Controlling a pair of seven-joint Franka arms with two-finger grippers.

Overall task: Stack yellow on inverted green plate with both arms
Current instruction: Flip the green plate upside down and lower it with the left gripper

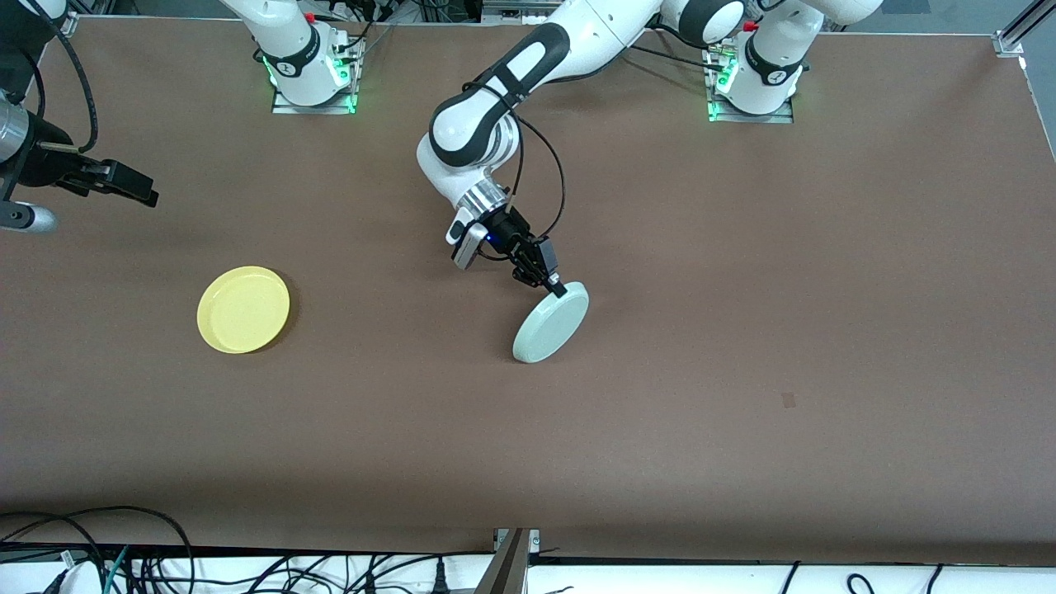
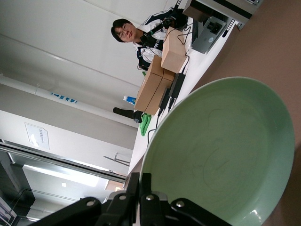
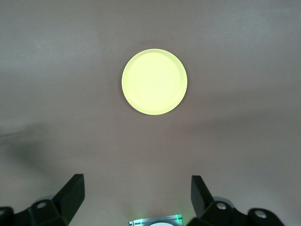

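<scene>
While the left gripper (image 1: 551,281) pinches the green plate (image 1: 551,322) by its rim, tilted on edge mid-counter for inverting, the right gripper (image 3: 136,193) waits wide-fingered above the yellow plate (image 1: 243,308) lying flat.

Green plate (image 1: 551,322): smooth plastic, slight sheen, faint scuffs on inner face. Yellow plate (image 1: 243,309): smooth plastic, bright, evenly matt. Table (image 1: 742,412): brown, matt, faintly textured. Arm shells: glossy white plastic, black bands.
</scene>
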